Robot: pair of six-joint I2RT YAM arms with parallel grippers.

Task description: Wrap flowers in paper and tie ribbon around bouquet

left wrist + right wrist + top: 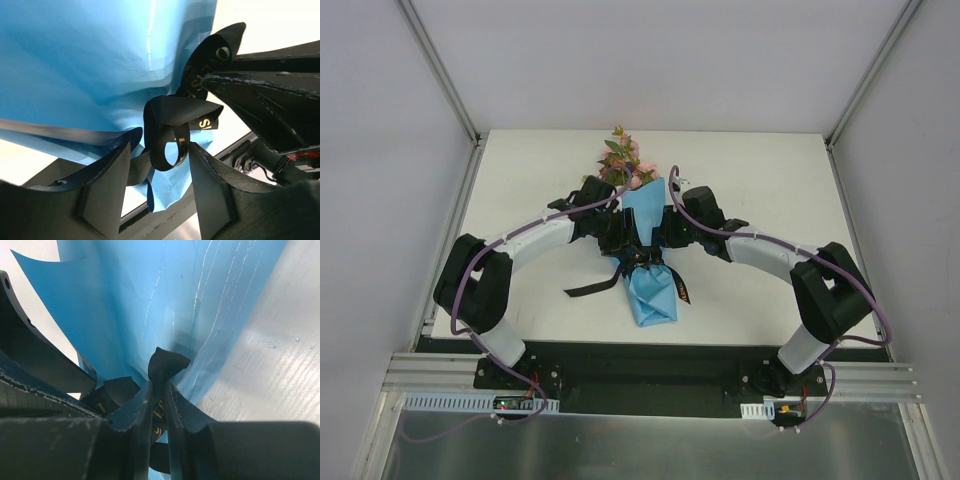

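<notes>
item: bouquet, lying flat at the middle of the table, flowers at the far end, pointed foot toward the arm bases. wrapping: light blue paper rolled into a cone and gathered at a narrow waist. binding: black ribbon with gold lettering, passed round that waist, with a loose loop and twist at the crossing; its two free ends trail on the table to either side of the foot. left gripper: at the waist from the left, jaws well apart, the ribbon loop standing between them, clamped on nothing; judged to be placed there ready to take the loop or steady the crossing. right gripper: at the waist from the right, jaws nearly closed, pinching a fold of ribbon just beside the paper; judged to be holding tension on the band so the cone does not spring open. status, as judged: wrapping done, tie under way, knot not yet snug. risk: the floppy ribbon may slide out of the pinch.
</notes>
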